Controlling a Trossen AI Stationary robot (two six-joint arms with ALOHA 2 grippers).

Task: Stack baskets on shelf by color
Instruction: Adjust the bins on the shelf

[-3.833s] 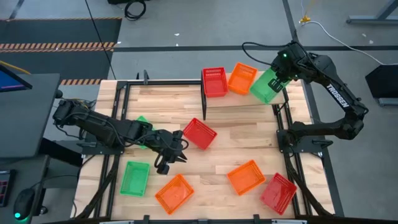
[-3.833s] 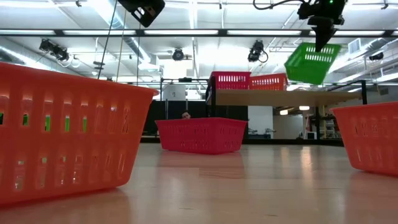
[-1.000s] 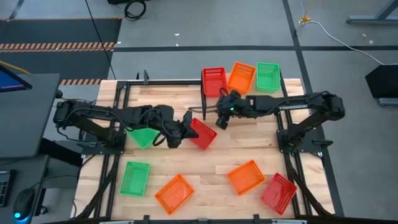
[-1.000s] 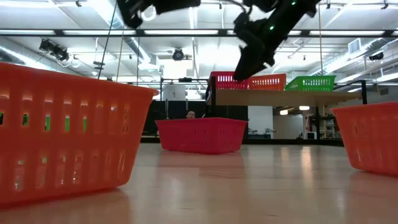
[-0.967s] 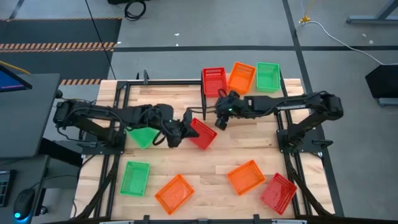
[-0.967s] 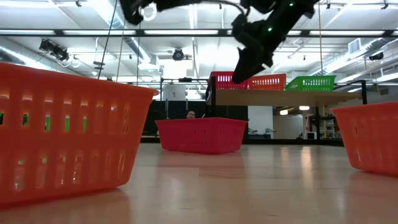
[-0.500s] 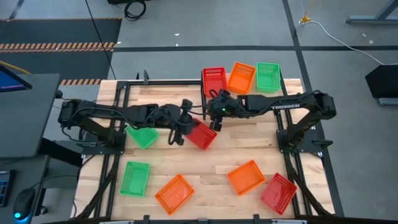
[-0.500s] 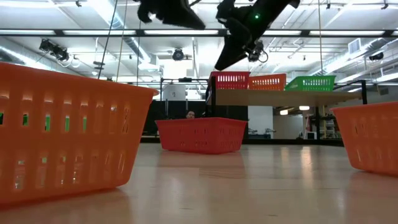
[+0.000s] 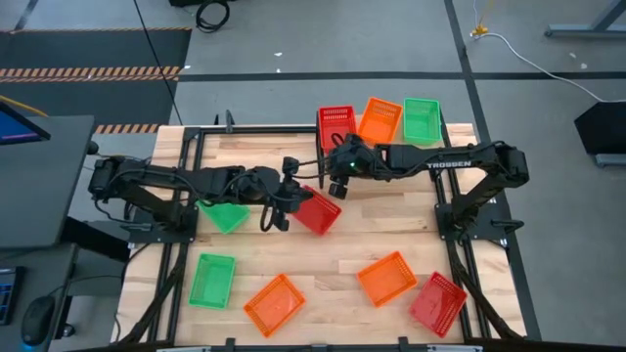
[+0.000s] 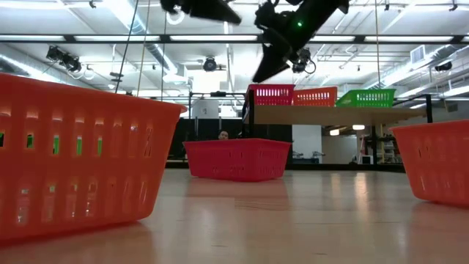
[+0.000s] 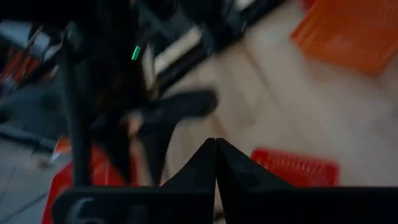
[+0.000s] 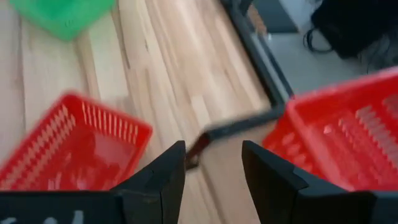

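Although one red [image 9: 336, 123], one orange [image 9: 380, 119] and one green plastic mesh basket [image 9: 422, 118] already sat side by side on the small raised light-wood shelf [image 10: 322, 114], six baskets lay on the wooden worktop [image 9: 381, 220], so I judged the stacking a third done. The right gripper [image 9: 335, 182], fingers parted and empty, hung beside the nearest red basket [image 9: 316, 209]; the left gripper [image 9: 277, 210], clenched on nothing, was opposite.

Around your desk [image 9: 391, 235] lies grey floor [image 9: 293, 93], with hazard striping [image 9: 93, 71] toward ten o'clock and a white cable [image 9: 533, 54] toward one o'clock. Overhead, long strip lights [image 10: 220, 38] cross the ceiling beside ducting [image 10: 146, 44].
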